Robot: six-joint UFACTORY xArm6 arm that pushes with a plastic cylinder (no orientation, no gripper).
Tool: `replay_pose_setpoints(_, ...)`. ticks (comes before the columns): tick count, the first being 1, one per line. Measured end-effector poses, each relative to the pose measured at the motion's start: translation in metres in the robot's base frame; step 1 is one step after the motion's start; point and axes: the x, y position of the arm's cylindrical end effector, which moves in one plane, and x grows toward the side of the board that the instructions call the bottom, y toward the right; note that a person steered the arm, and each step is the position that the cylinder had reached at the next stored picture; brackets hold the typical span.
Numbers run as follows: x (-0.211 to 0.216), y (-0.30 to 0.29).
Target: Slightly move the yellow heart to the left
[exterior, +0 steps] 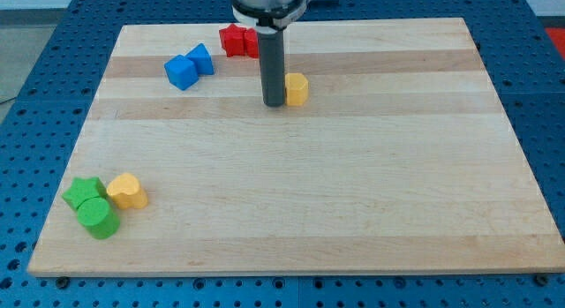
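The yellow heart [127,191] lies near the view's bottom left of the wooden board [291,211], touching a green star [84,192] and a green cylinder [98,218] on its left. My tip [274,103] is far from it, in the upper middle of the board. The tip stands right beside the left side of a second yellow block [297,89], a hexagon-like piece, and seems to touch it.
Two blue blocks [188,67] sit together at the view's upper left. Red blocks [238,41] lie at the top, partly hidden behind the rod. The board's edges meet a blue perforated table [44,70].
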Motion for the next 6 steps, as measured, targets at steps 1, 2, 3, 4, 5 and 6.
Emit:
replay_pose_setpoints(1,-0.001,0.0)
replay_pose_setpoints(2,0.043,-0.009)
replay_pose_setpoints(3,0.104,-0.009)
replay_pose_setpoints(4,0.115,-0.02)
replay_pose_setpoints(5,0.112,-0.039)
replay_pose_setpoints(6,0.165,-0.065)
